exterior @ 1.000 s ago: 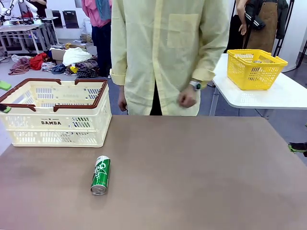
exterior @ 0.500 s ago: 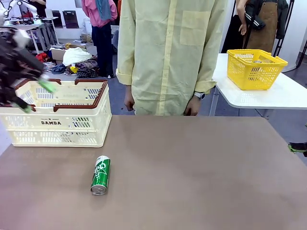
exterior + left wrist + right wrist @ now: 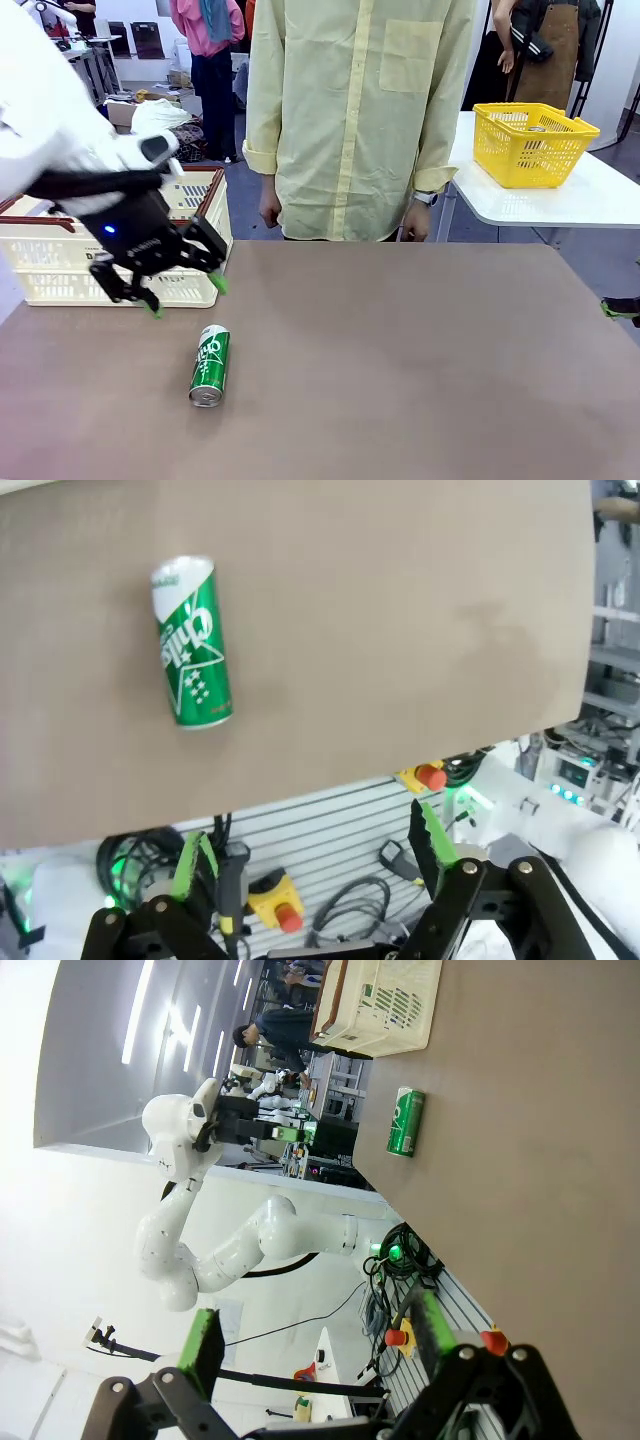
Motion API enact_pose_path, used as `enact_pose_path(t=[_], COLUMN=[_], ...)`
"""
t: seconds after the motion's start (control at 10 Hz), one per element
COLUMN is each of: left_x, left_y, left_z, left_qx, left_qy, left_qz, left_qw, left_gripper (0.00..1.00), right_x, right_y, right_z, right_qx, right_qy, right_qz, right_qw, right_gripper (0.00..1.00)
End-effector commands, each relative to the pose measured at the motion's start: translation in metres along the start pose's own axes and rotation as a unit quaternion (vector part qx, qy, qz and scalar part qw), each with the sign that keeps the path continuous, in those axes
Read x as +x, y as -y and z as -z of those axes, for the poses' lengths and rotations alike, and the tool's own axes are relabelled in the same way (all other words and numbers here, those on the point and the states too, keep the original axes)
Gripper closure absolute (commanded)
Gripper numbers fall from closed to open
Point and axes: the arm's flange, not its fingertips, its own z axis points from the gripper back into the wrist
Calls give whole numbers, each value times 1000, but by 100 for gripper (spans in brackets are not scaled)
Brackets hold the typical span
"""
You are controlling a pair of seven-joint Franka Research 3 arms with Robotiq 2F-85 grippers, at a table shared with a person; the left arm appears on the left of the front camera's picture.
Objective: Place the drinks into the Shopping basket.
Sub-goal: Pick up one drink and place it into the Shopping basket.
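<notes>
A green and white drink can [image 3: 210,365] lies on its side on the brown table, silver end toward me. My left gripper [image 3: 187,295] hangs open just above and behind it, in front of the Shopping basket. In the left wrist view the can [image 3: 192,642] lies on the table beyond my open left gripper [image 3: 312,855]. The cream Shopping basket [image 3: 60,275] with its brown rim stands at the table's far left, partly hidden by my left arm. My right gripper [image 3: 318,1345] is open with nothing between its fingers, off the table's edge, with the can [image 3: 406,1121] and the basket [image 3: 385,1000] far off.
A person in a pale yellow shirt [image 3: 350,110] stands at the far edge, hands down at their sides. A yellow basket [image 3: 535,143] sits on a separate white table [image 3: 570,200] at the back right. The brown table [image 3: 420,370] is bare right of the can.
My left arm has swung in from the left, over the basket, and come down in front of it near the can. The can has not moved.
</notes>
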Motion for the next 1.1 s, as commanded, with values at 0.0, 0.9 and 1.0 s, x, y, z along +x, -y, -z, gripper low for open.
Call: enact_pose_path(t=[0.0,0.9,1.0], left_x=[-7,12,13], left_y=[-6,-6,-7], left_z=[-20,77,99], left_qx=[-6,115,135], left_qy=[4,30,34], left_qz=[-3,55,49], left_qw=[1000,991,989], left_gripper=[0,0,0], right_x=[0,0,0], right_y=[-4,-4,-4], right_z=[-1,-1,-1], right_qx=[3,3,3], right_qy=[-2,-2,-2], right_qz=[6,6,6], right_qw=[1000,1000,1000], right_gripper=[0,0,0])
